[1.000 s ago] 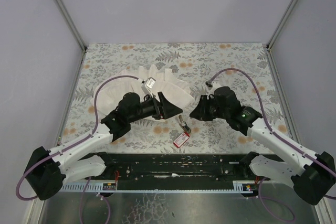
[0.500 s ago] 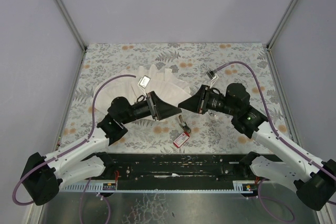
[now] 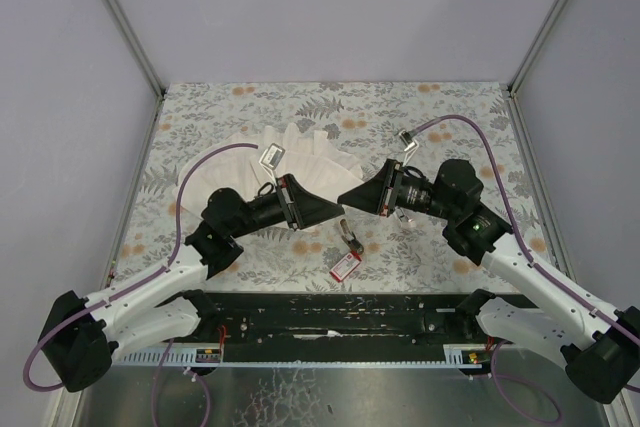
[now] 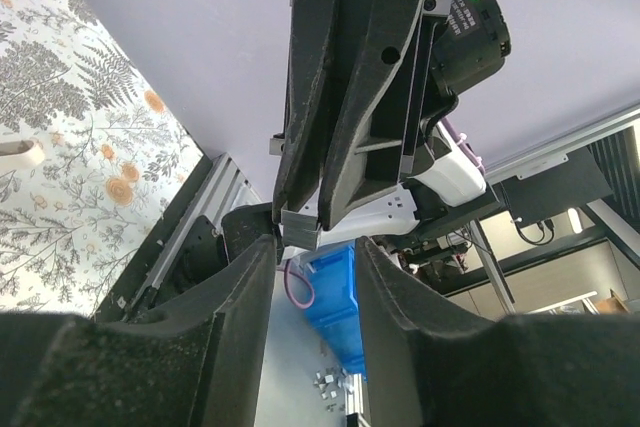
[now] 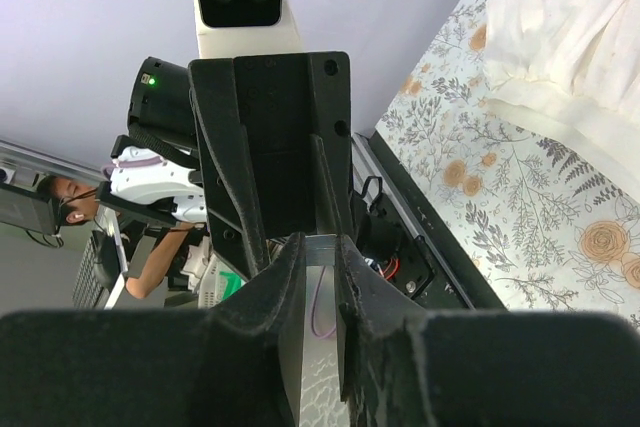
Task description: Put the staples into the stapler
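Where the floral-print surface point(image 3: 450, 117) carries the lot, the entries run as follows.

- **White pleated cloth** point(image 3: 312, 161): spread on the left-centre part of the surface. Its near edge is hidden in the top view by the left arm's wrist.
- **Red box** point(image 3: 345, 266), white label: lying toward the near edge, in front of both arms' tips and untouched by either.
- **Stapler** point(image 3: 351, 236): small dark-silvery piece lying on the surface just beyond the red box. Whether the two touch cannot be told. It sits below and slightly nearer than the point where the arms meet, with nothing covering it.
- **Black rail** point(image 3: 330, 315): runs along the near edge between the arm bases.
- **Blue bin** point(image 4: 336, 285): off the surface, seen past the fingers in the left wrist view.
- **Left gripper** point(image 3: 335, 212): raised above the surface and pointing right, tip to tip with the other arm.
  - The jaws are parted to a moderate gap and hold nothing.
  - The opposite arm's tip sits in front of that gap.
- **Right gripper** point(image 3: 347, 196): raised and pointing left.
  - The jaws are drawn to a narrow slit, pinching the staples point(image 5: 322, 248), a short silvery strip held crosswise at the fingertips.
  - In the left wrist view the strip lies close to one left finger; contact cannot be told.
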Controlling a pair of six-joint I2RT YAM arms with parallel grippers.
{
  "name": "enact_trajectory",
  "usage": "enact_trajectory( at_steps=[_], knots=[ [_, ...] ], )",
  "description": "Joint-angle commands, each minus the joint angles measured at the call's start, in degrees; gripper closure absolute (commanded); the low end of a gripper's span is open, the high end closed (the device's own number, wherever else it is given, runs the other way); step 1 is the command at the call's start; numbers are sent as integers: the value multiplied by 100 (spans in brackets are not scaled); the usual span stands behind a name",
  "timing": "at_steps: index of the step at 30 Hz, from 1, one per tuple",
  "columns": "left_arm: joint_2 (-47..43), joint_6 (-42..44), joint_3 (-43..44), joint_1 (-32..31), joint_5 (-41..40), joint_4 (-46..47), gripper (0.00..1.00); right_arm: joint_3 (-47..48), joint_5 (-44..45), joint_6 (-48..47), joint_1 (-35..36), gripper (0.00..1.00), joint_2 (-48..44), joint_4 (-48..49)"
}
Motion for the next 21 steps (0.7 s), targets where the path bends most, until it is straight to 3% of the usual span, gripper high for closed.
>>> enact_trajectory(
  at_steps=[1,21],
  knots=[
    [12,-162,-47,-17,91,610,66,14,-250,119,28,80,-72,445],
    [87,-364,-126,-24,-11,849,84,-83,-430,88,28,79,-65,444]
  ],
)
